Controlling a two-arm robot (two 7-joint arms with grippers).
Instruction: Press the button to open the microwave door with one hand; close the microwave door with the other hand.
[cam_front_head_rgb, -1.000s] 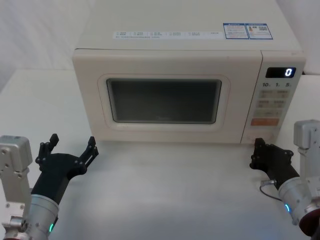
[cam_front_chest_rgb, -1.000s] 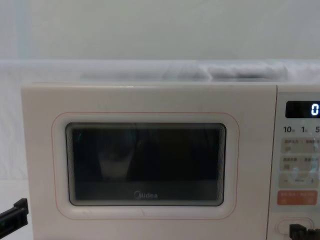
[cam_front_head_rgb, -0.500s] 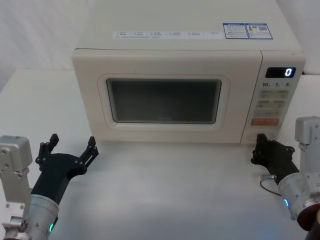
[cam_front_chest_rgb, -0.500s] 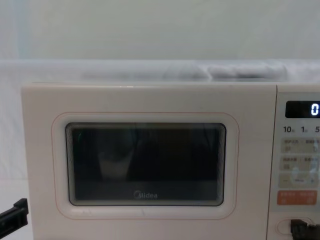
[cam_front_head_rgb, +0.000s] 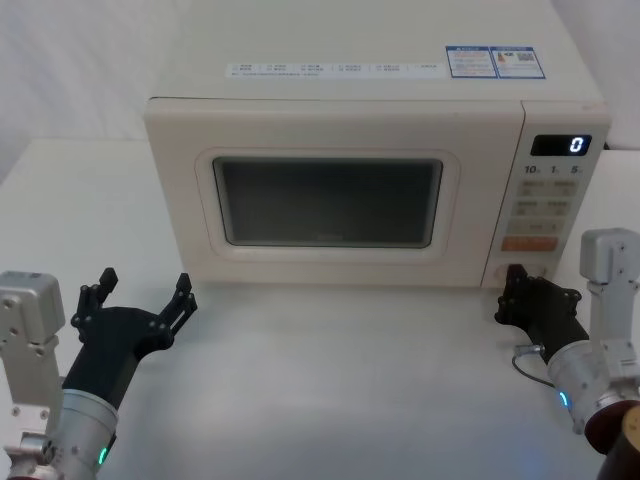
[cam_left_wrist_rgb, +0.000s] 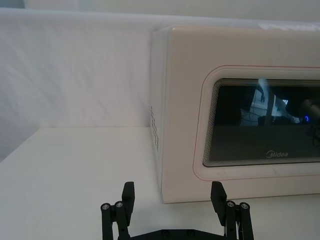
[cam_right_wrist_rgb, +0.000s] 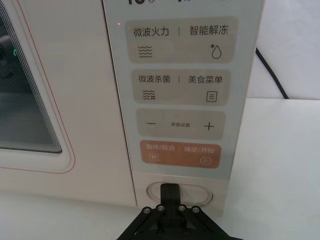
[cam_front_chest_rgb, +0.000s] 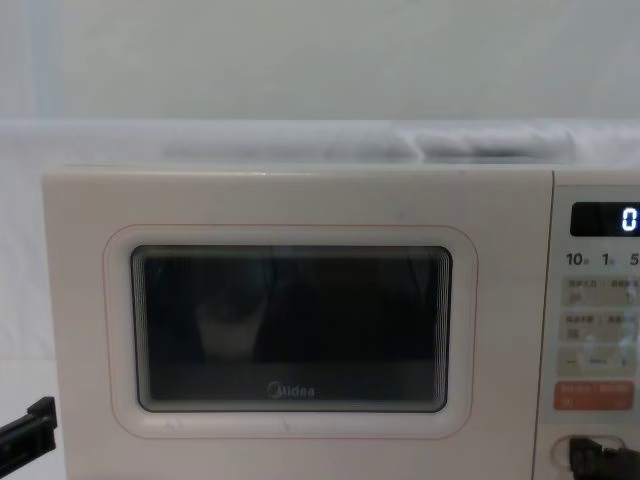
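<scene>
Closed black fingertips (cam_right_wrist_rgb: 169, 190) of the right gripper (cam_front_head_rgb: 517, 292) touched the wide cream pill-shaped button (cam_right_wrist_rgb: 178, 194), low on the cream-white boxy microwave (cam_front_head_rgb: 370, 110). Its big windowed door (cam_front_head_rgb: 330, 200) stayed shut, so nothing was done yet. L gripper (cam_front_head_rgb: 140, 300) waited wide open near the front-left corner.

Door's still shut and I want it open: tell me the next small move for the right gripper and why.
Probably ease the right gripper a touch further forward, pressing the button in. Its closed tip sits on the button's centre, below the orange key, yet the microwave door lies flush and shut. The left gripper waits open by the front left corner.
</scene>
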